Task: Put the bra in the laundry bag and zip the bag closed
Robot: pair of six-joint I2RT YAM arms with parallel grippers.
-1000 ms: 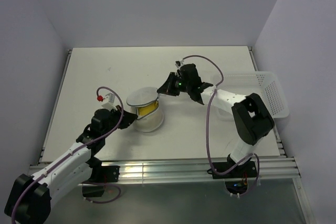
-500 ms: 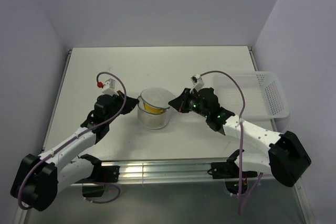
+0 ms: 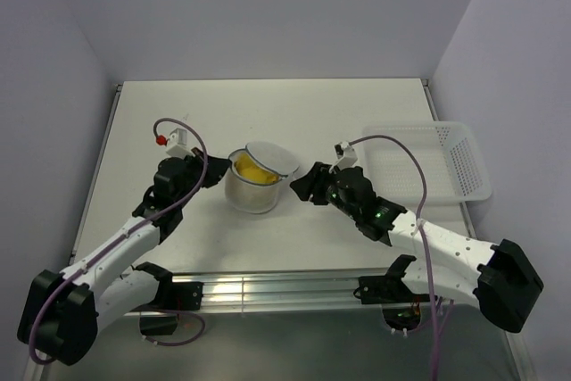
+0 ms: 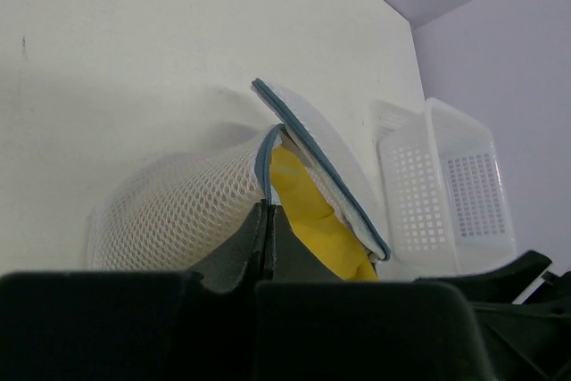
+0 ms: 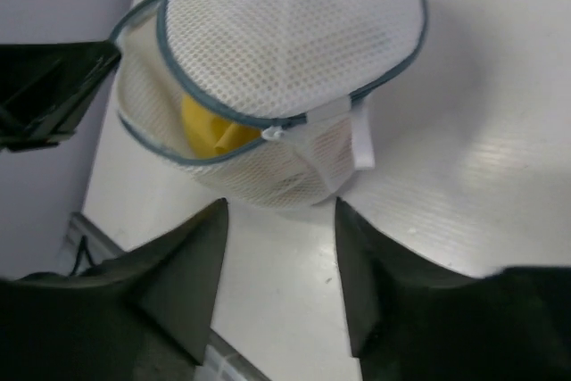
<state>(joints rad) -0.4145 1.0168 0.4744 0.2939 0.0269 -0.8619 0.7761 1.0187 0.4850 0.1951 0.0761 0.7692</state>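
Mesh laundry bag (image 3: 255,192) part-unzipped, yellow bra (image 3: 252,169) apparently inside.

The right gripper (image 3: 302,186) has swung from beyond the laundry bag (image 3: 254,195) to its right and let go, jaws parted; the lid (image 3: 273,158) now tilts open over the yellow bra (image 3: 249,169).

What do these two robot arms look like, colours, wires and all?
The left arm and right arm are white tubes with chunky black joints. The left gripper and right gripper are black, with two fingers each. A thin purple cable loops along each arm. Small green lights glow on the right arm; a white plug with a red tip sits by the left wrist.
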